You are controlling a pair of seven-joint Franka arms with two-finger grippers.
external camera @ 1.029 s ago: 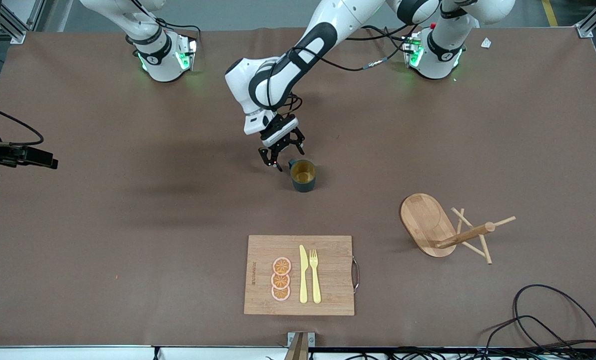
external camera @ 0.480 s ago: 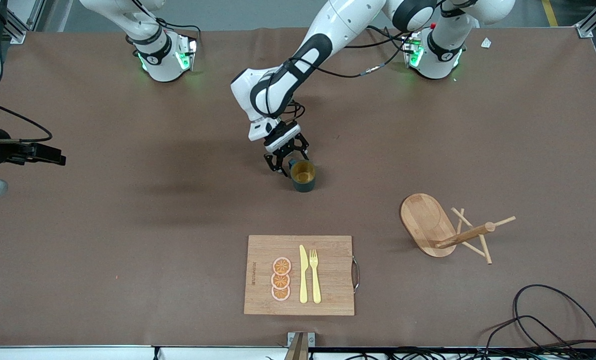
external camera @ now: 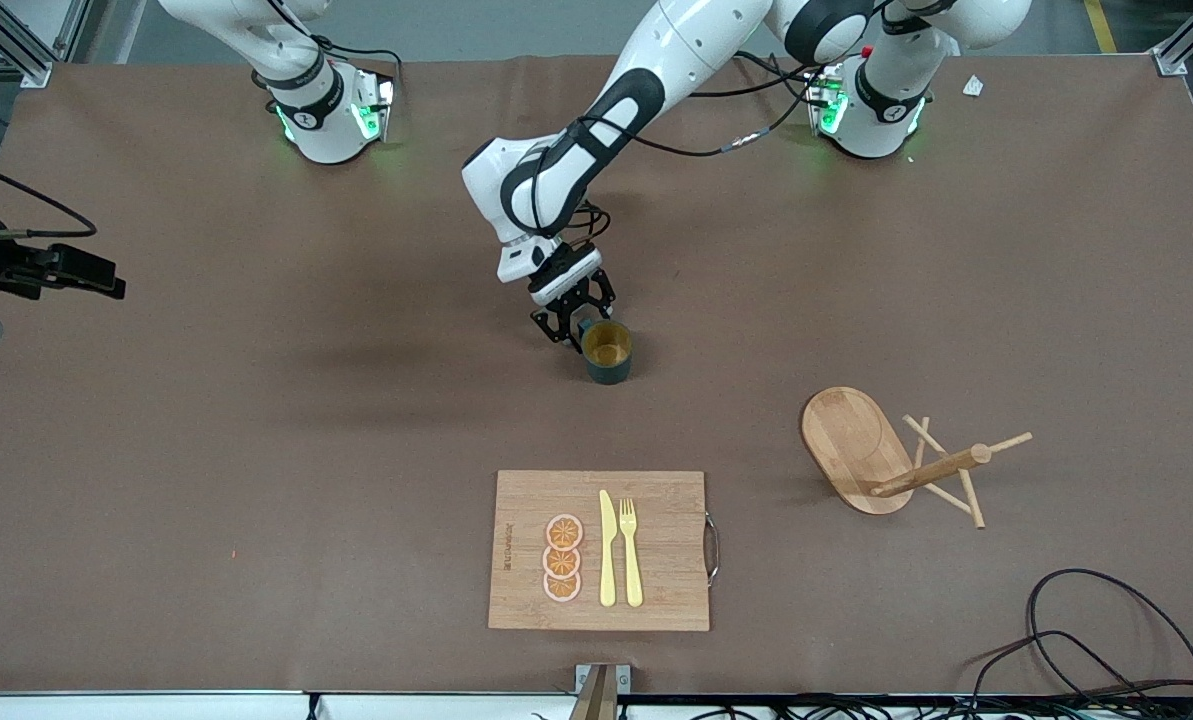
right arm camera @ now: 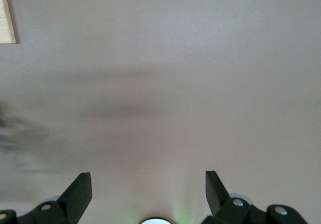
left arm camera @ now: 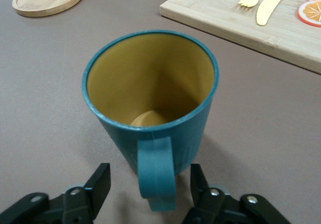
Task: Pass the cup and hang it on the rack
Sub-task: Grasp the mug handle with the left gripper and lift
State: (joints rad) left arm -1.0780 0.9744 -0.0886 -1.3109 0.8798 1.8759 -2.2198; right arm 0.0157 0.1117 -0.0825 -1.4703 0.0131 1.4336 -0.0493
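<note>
your left gripper point(left arm camera: 150, 194) has its jaws partly apart, one on each side of the cup point(external camera: 607, 352)'s handle point(left arm camera: 156, 173), not yet pinching it. the upright cup sits mid-table, handle at about 10 o'clock from its rim toward that gripper. your right gripper point(right arm camera: 149, 191) waits wide open over bare table, so the left arm is the nearer.

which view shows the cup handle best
The left wrist view: the cup's handle faces the camera, sitting between the left end effector's open fingers, not yet gripped. In the front view the cup is small and the handle is mostly hidden by the end effector. The right wrist view shows mostly bare table.
</note>
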